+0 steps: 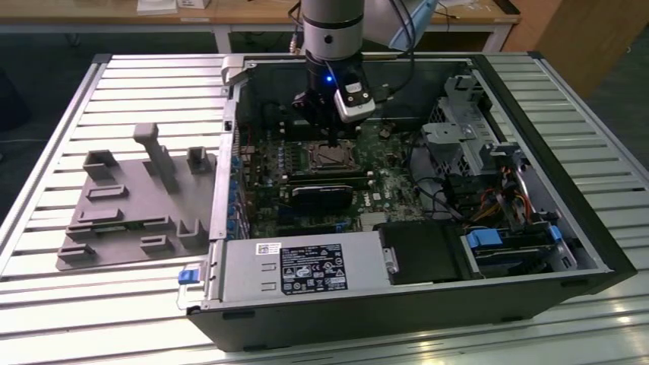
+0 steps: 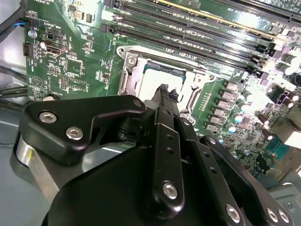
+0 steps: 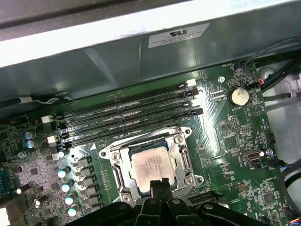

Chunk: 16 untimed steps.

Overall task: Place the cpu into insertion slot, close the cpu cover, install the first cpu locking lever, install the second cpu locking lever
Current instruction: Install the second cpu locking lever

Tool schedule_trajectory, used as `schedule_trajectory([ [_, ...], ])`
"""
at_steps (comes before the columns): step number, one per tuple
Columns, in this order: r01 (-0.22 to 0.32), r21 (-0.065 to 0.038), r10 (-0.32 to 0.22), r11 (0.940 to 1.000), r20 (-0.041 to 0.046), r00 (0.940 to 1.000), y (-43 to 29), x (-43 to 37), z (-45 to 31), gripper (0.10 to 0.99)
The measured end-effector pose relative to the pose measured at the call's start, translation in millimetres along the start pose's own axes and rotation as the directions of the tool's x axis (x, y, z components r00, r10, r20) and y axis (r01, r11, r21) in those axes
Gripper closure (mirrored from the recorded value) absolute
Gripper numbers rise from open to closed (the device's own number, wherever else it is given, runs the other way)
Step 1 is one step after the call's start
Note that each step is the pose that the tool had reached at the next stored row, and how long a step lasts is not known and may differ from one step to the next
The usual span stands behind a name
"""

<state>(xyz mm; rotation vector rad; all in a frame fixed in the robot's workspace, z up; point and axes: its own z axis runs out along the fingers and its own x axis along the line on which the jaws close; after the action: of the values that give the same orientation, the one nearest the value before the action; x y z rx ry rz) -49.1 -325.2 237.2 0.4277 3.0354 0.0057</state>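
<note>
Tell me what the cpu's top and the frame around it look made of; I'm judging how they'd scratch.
The cpu: its top looks like matte metal, silvery-beige with a dull, even sheen. The cpu cover framing it looks like thin bare steel, brighter and more reflective, with stamped edges. The gripper above them seems to be black-coated metal or plastic; which one is unclear.

In both wrist views the hand hides the near edge of the cpu; its fingers meet.
</note>
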Motion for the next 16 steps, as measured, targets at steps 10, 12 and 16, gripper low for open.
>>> schedule_trajectory([
  [10, 0.0, 0.0, 0.0, 1.0, -0.0001, 1.0, -0.5, -0.5, -3.6, 0.984],
  [12, 0.0, 0.0, 0.0, 1.0, 0.0, 1.0, -1.5, -0.7, -3.5, 0.984],
  [16, 0.0, 0.0, 0.0, 1.0, 0.0, 1.0, -6.5, -2.1, -3.5, 0.984],
])
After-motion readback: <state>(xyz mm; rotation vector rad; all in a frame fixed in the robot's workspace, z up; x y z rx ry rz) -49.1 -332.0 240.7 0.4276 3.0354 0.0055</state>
